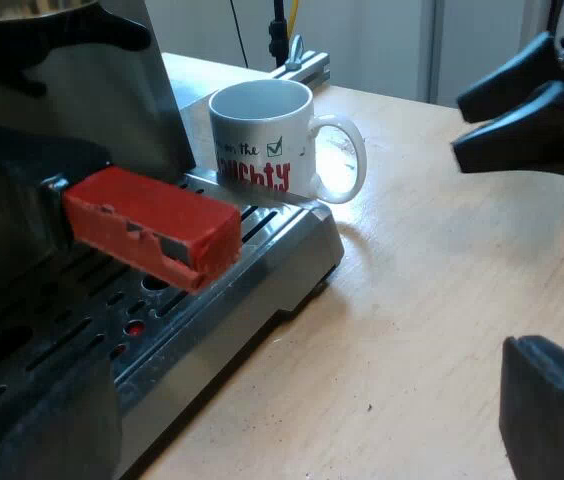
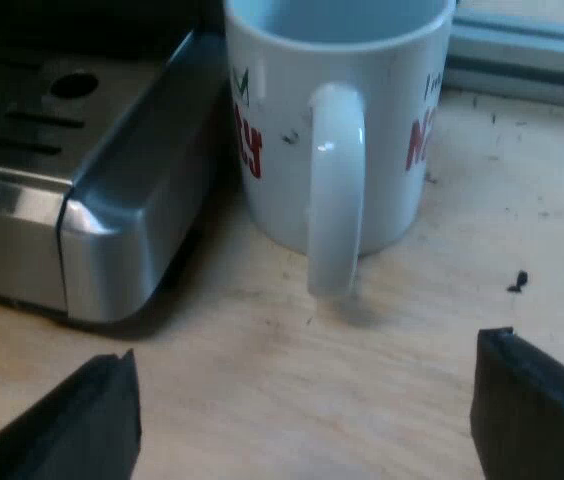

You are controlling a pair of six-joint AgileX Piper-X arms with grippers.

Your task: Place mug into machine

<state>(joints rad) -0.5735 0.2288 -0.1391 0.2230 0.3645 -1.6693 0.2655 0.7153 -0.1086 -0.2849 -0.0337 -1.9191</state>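
The mug [image 2: 332,120] stands upright on the wooden table [image 1: 432,300], just beside the corner of the espresso machine's drip tray [image 2: 112,230], not yet on it. Its handle [image 2: 337,190] points toward your right gripper [image 2: 307,415].

What could go wrong, as I judge it: the mug sits so close to the tray's corner that the finger on the machine side may strike the steel edge as you reach in. If you pinch the handle alone, the mug may swing or tilt in the grip. You must also lift it clear of the tray's rim, or the base will catch and tip. Over the tray, the red end of the holder's handle [image 1: 152,225] juts out from the machine's front, and a high carry could knock the mug's rim against it.

The right gripper's fingers [image 2: 532,410] are spread wide, holding and touching nothing, with the mug's handle ahead between them, near but apart. Your left gripper [image 1: 292,430] hangs by the drip tray, its fingers [image 1: 552,410] also apart and empty; keep it out of the mug's way.
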